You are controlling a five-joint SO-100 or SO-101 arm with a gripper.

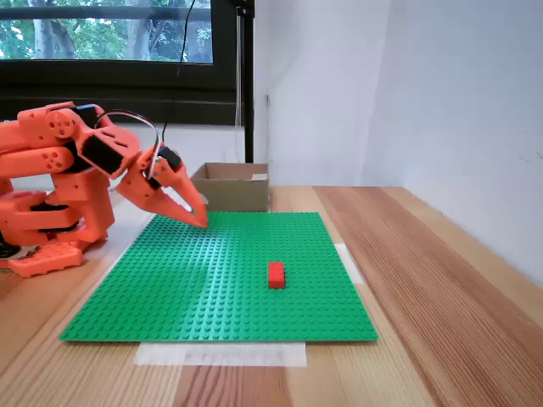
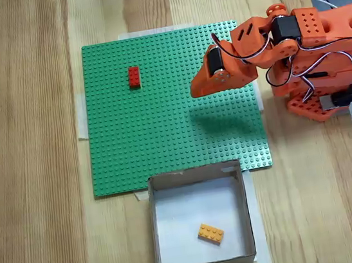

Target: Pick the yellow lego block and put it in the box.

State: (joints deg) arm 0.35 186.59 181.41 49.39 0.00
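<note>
Yellow lego block (image 2: 211, 233) already lying flat inside the box (image 2: 243, 210), gripper (image 1: 201, 218) closed and empty above the green baseplate (image 2: 163, 133), little risk left beyond clipping the red brick (image 2: 134, 77) while retracting

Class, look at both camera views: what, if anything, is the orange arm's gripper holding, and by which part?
Nothing is held. The gripper hangs bare over the green baseplate; the yellow lego block lies inside the box, the red brick on the baseplate.
</note>
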